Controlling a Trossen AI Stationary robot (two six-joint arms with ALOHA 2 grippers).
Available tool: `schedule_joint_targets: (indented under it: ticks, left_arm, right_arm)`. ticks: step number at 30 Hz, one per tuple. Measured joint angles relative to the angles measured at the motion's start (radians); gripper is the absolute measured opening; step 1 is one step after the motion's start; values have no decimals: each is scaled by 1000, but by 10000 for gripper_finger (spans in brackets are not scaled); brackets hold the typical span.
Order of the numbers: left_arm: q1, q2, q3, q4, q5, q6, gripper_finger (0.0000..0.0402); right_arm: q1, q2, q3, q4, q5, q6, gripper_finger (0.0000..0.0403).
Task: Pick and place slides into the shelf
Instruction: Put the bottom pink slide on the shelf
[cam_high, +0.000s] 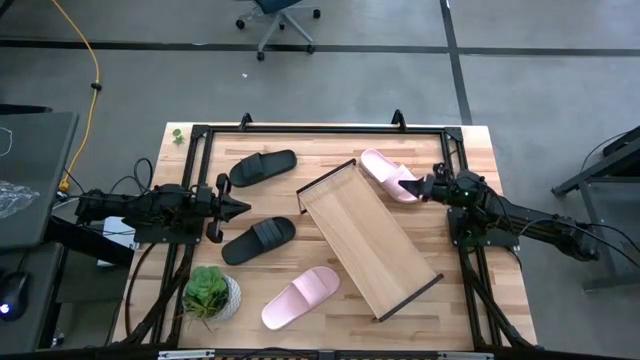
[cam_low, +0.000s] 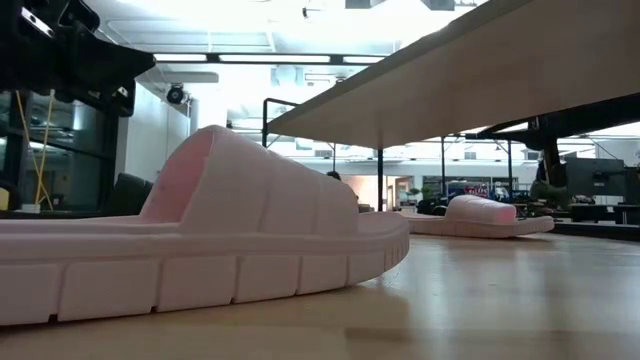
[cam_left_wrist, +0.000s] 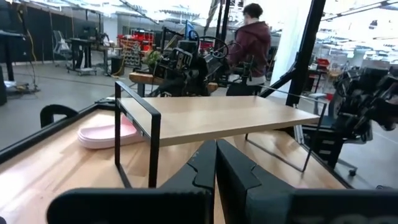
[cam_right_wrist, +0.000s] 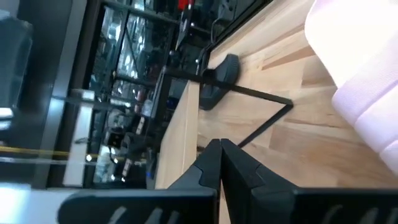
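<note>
The shelf (cam_high: 368, 238) stands slantwise at mid-table, a light-wood board on thin dark end frames (cam_left_wrist: 134, 134). Two black slides lie to its left, one far (cam_high: 262, 167) and one nearer (cam_high: 258, 240). One pink slide (cam_high: 300, 297) lies flat near the table's near edge, filling the low view (cam_low: 200, 240). The other pink slide (cam_high: 390, 175) lies by the shelf's far end. My left gripper (cam_high: 243, 207) hangs shut between the black slides, pointing at the shelf (cam_left_wrist: 217, 118). My right gripper (cam_high: 420, 187) is shut close beside the far pink slide (cam_right_wrist: 360, 87), and no contact shows.
A small potted plant (cam_high: 212, 295) stands at the table's near-left corner. A dark tube frame (cam_high: 320, 128) runs round the tabletop. Bare wood shows right of the shelf (cam_high: 460, 290). A person (cam_left_wrist: 252, 37) stands in the room beyond the table.
</note>
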Motion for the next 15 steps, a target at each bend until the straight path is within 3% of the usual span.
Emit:
schedule_joint_targets:
  ticks: [6,15]
  left_arm:
    - [0,0,0,0,-14,0,1]
    - [0,0,0,4,-19,-66,1]
  right_arm:
    - [0,0,0,125,0,18,0]
    - [0,-1,0,550,45,-99,0]
